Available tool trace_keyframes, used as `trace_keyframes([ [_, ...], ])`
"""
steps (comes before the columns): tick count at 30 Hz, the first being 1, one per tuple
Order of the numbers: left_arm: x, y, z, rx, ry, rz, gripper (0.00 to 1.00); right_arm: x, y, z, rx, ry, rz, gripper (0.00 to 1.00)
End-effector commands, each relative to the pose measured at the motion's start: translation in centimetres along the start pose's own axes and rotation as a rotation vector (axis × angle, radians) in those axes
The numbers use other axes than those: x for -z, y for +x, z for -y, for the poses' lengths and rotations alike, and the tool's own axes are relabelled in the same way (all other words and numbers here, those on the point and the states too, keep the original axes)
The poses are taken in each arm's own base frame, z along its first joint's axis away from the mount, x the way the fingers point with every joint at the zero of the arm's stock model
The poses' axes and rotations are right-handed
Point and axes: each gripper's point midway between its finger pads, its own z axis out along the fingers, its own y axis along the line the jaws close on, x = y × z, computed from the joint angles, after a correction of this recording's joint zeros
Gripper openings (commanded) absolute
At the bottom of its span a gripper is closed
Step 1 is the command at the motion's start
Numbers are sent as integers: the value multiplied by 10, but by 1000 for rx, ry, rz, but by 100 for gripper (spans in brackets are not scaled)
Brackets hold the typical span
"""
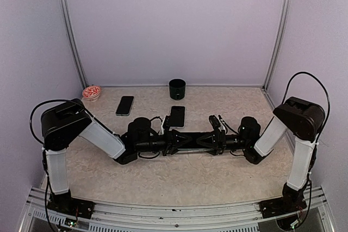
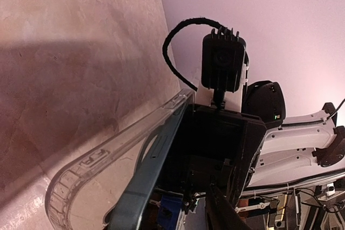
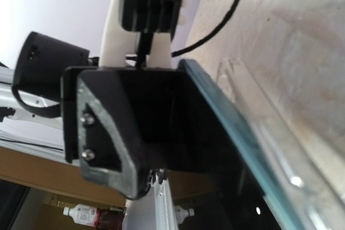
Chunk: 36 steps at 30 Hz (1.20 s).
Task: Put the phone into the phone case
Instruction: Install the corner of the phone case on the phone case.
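**Phone and case held up between two grippers**

- Bowl (image 1: 91, 92): far left corner of the table (image 1: 163, 183), with red and white contents too small to name.
- Second phone (image 1: 124, 105): lies flat, just right of the bowl and well apart from both arms.
- Left gripper (image 1: 182, 140): reaches in towards the middle of the table. In the right wrist view its black housing sits against the phone's face. The fingers are hidden, so I cannot tell whether they are clamped or spread.
- Cup (image 1: 177, 88): black, upright, by the back wall.
- Dark slab (image 1: 177, 116): phone-shaped, lies flat just beyond the left gripper.
- Phone (image 2: 143, 187): teal-edged and seen edge-on, it spans the gap between the two grippers, above the table.
- Case (image 2: 102, 160): clear plastic, on the table side of the phone. The two are close together at the far end and apart at the near corner, so the phone is not seated.
- Right gripper (image 1: 209, 140): points at the left one. In the left wrist view, phone and case run into its black housing. I cannot tell the finger spread here either.
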Motion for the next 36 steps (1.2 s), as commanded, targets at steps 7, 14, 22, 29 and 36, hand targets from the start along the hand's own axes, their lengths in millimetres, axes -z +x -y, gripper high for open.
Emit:
trace_keyframes([
  [7, 0, -12, 12, -106, -130, 7, 50, 6, 1, -13, 67, -60, 10, 18],
  [14, 1, -18, 18, -156, -201, 14, 57, 7, 1, -12, 65, -61, 9, 17],
  [22, 12, -25, 25, -196, -258, 39, 60, 9, 0, -10, 61, -56, 18, 16],
  [29, 23, -29, 27, -210, -290, 67, 61, 10, -1, -15, 65, -65, 21, 14],
  [36, 43, -39, 23, -207, -314, 116, 63, 9, -2, -16, 69, -64, 19, 14],
])
